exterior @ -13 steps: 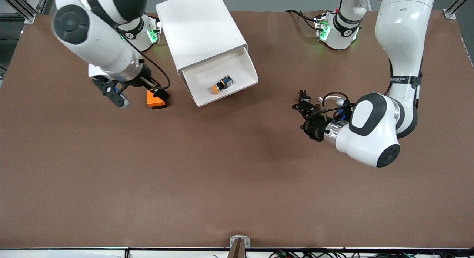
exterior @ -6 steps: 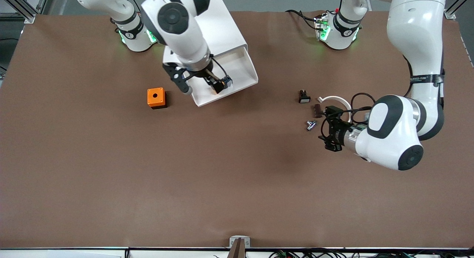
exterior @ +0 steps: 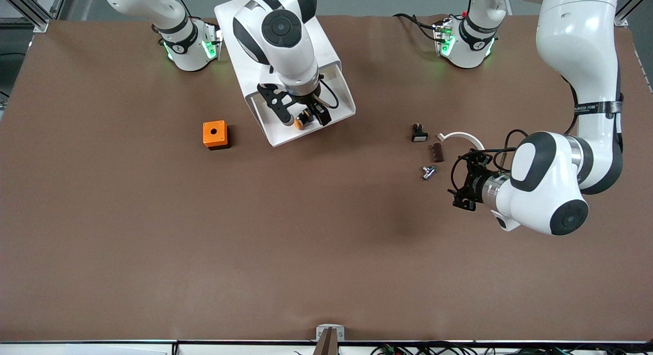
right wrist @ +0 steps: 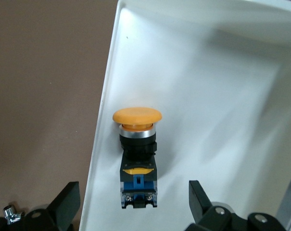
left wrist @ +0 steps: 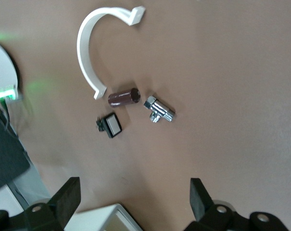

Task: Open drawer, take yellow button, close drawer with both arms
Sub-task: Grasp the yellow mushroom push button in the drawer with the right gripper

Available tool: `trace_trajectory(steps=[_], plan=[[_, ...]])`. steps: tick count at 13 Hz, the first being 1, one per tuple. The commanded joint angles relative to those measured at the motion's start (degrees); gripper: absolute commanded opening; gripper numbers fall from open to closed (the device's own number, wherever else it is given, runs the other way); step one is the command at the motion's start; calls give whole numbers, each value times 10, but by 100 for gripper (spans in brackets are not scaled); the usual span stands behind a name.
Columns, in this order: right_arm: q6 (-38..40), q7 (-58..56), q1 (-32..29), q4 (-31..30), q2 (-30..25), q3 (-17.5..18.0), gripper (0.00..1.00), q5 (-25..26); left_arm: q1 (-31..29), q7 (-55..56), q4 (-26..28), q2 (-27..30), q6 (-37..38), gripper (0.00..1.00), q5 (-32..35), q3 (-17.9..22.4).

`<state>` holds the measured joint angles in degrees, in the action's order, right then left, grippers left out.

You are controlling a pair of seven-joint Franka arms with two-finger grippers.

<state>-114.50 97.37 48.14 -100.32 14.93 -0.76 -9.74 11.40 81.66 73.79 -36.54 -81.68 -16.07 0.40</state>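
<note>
Brown table (exterior: 153, 232) carries a white cabinet (exterior: 270, 33) with its top drawer (exterior: 334, 97) pulled open — the button (right wrist: 136, 154) lies inside, orange cap toward the drawer's side wall. Right gripper (exterior: 302, 116) hangs over it, fingers spread. Left gripper (exterior: 464, 184), also spread, hovers near a white clip (left wrist: 90, 53), brown cylinder (left wrist: 124, 97), metal fitting (left wrist: 158, 109) and small black part (left wrist: 110, 126).

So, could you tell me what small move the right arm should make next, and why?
Probably lower straight down and then close. The right pincer hangs open over the pulled-out drawer, and in the right wrist view the button lies on the drawer floor between the two fingers, not yet touched. The left pincer waits open over the table near the small parts.
</note>
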Motion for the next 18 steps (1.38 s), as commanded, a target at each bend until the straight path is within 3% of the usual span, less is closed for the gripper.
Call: trace_trajectory(steps=[1,2,4,6,7,8,12,15,18], plan=[[-15,7,10,-19,-7,-7,96,-4,9,-91,-2,-2,-10,100,27,6],[-11,7,10,-19,-7,-7,87,-4,15,-111,-1,-2,-15,100,44,6],[-9,-2,6,-16,-7,-7,49,-4,21,-120,0,-8,-39,100,72,-1],[-9,-3,5,-15,-7,-7,21,-4,42,-120,0,-11,-55,100,74,-1],[-9,-3,5,-13,-7,-8,9,-4,49,-120,0,-11,-63,100,74,-1],[-10,-4,5,-8,-7,-8,3,-2,55,-121,0,-9,-71,100,74,-1],[-7,-54,-6,23,-11,-13,0,4,89,-158,0,-7,-109,100,73,-2],[70,-148,-58,78,-15,-14,0,5,148,-159,0,-7,-173,100,73,-1],[78,-292,-144,100,-17,-17,0,4,207,-157,0,-7,-197,100,74,-1]])
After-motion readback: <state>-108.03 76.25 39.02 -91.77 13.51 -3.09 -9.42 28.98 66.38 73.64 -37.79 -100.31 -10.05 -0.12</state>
